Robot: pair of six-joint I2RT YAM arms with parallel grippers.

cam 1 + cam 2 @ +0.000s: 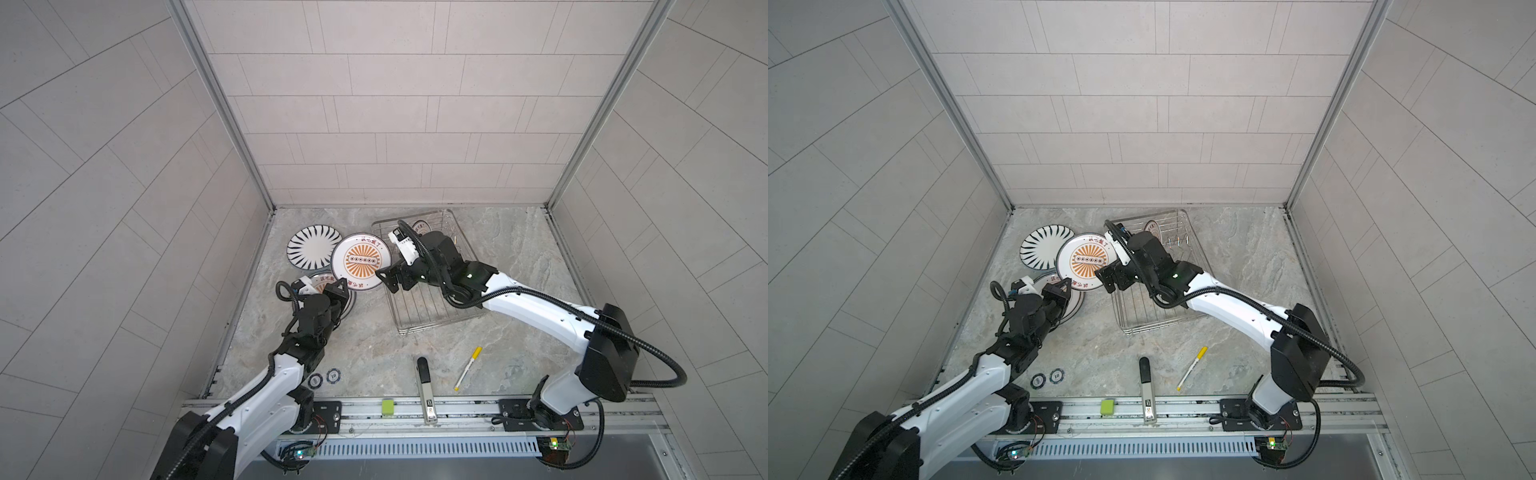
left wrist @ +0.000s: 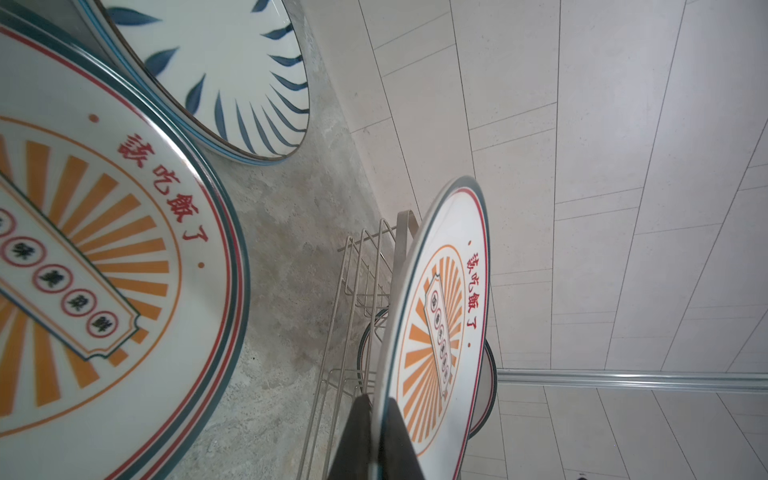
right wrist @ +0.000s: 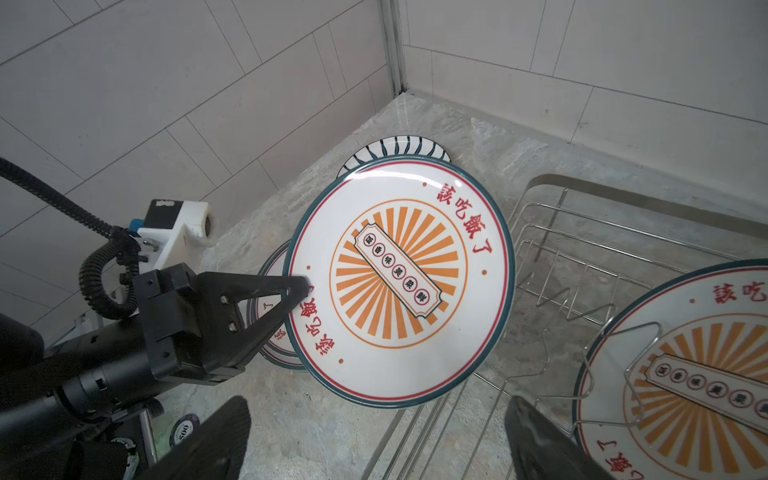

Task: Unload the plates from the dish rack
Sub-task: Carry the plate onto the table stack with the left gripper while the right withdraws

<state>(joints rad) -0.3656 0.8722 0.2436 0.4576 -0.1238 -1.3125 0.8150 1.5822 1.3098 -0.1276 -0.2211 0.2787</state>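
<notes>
We've plates on the table, left hand clamping another plate, right hand released, one plate left in the rack.

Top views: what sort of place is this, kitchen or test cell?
Likely a robot test cell mocked up as a kitchen: grey tile-pattern wall panels, marble-look tabletop with silver wire dish rack, metal rail at its front edge.

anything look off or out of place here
The dish rack sits skewed to the table edges, and a black-and-silver tool lies partly over the front rail. Nothing looks spilled or broken.
</notes>
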